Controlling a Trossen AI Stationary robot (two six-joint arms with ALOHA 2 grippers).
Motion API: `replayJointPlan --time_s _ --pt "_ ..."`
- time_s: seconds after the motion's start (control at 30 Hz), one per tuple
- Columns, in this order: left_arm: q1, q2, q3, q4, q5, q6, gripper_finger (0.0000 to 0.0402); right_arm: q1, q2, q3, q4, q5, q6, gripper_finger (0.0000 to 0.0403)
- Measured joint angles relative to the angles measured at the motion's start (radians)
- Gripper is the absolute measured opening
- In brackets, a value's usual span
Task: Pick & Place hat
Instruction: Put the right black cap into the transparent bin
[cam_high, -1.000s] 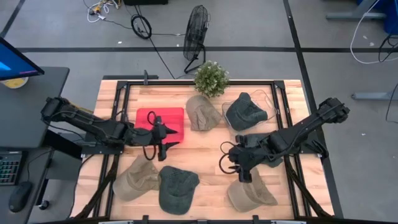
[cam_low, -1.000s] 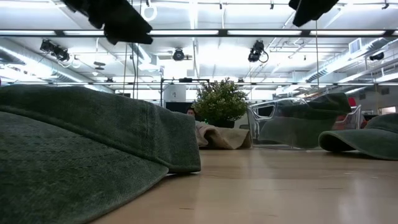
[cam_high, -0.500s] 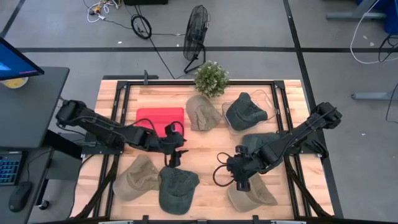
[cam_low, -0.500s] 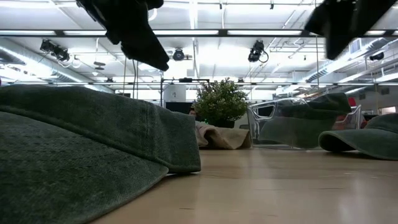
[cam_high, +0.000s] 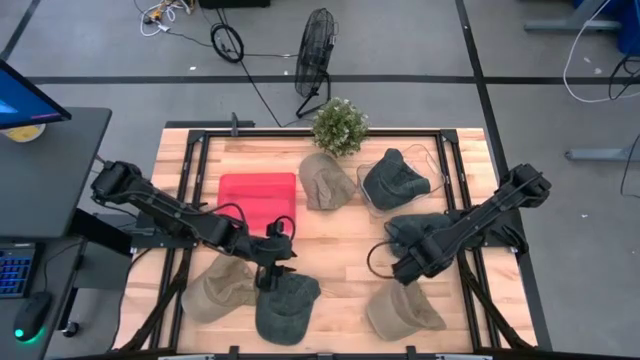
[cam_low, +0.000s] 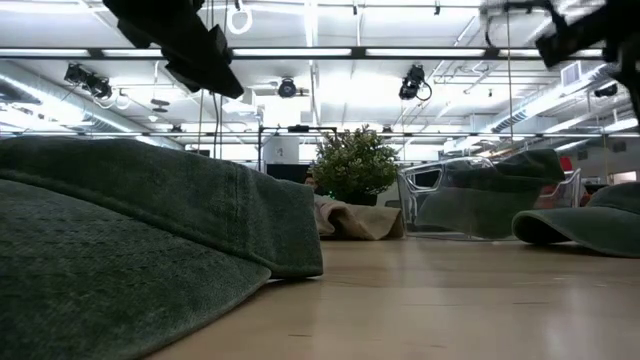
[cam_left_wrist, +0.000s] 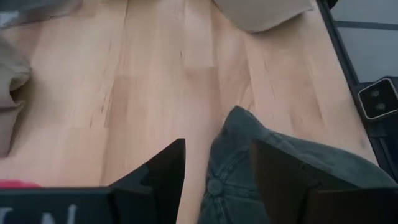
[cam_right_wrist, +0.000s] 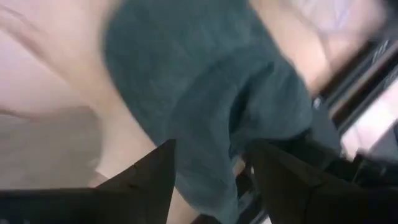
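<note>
Several hats lie on the wooden table. A dark green hat rests crown up near the near edge and fills the low view's foreground. My left gripper hovers open over its far edge; in the left wrist view the hat shows between and beyond the fingers. My right gripper is open, between another dark green hat and a tan hat. The right wrist view shows that green hat ahead of the open fingers.
A red tray lies at the left-centre. A tan hat, a clear bin holding a dark green hat, and a potted plant stand along the far side. Another tan hat lies near-left. Bare wood shows in the middle.
My left gripper has travelled from above the red tray toward the near edge and to the right, ending over the near dark green hat. My right gripper dipped toward the near edge, then swung back right toward the right-hand dark green hat. No hat has moved.
</note>
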Motion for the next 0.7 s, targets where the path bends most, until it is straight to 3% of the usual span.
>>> replayJointPlan --time_s 0.3,0.43,0.7 --pt "0.001 0.000 0.000 -0.004 -0.003 0.001 0.0183 -0.094 0.002 -0.155 0.063 -0.029 0.110 0.0210" --pt "0.001 0.000 0.000 -0.006 -0.003 0.000 0.0183 -0.138 0.002 -0.193 0.108 -0.028 0.038 0.0210" --pt "0.002 0.000 0.000 -0.007 -0.003 0.002 0.0183 -0.171 0.002 -0.265 0.358 -0.068 -0.071 0.0209"
